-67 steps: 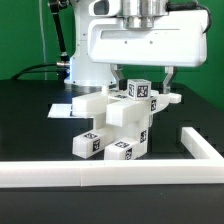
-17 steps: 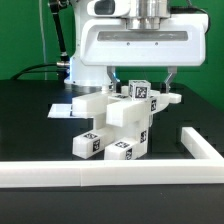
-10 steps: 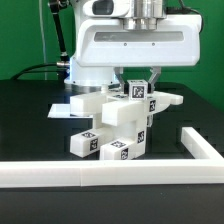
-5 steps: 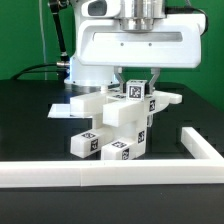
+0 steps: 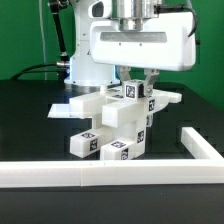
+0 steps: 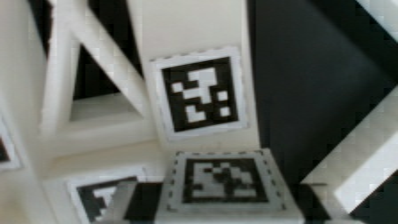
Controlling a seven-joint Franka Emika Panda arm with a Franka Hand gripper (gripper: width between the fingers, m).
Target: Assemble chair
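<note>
Because the chair (image 5: 118, 122) was only partly built, it stood in the middle of the black table (image 5: 30, 120), behind the long white rail (image 5: 110, 175) that ran along the front edge. Probably the rail was there to keep parts from sliding away. Low over the chair hung the robot arm (image 5: 140, 45). Its gripper (image 5: 139, 84) was set narrow around the top block (image 5: 134, 91), the one with a black-and-white tag, and seemed to be squeezing it. My guess is that it held the block to push or turn it into place.

From the exterior view, the whole chair and the table showed. From the wrist view, tags (image 6: 199, 95) and white bars (image 6: 89, 80) showed, very close and blurry; both fingers could be made out there.
</note>
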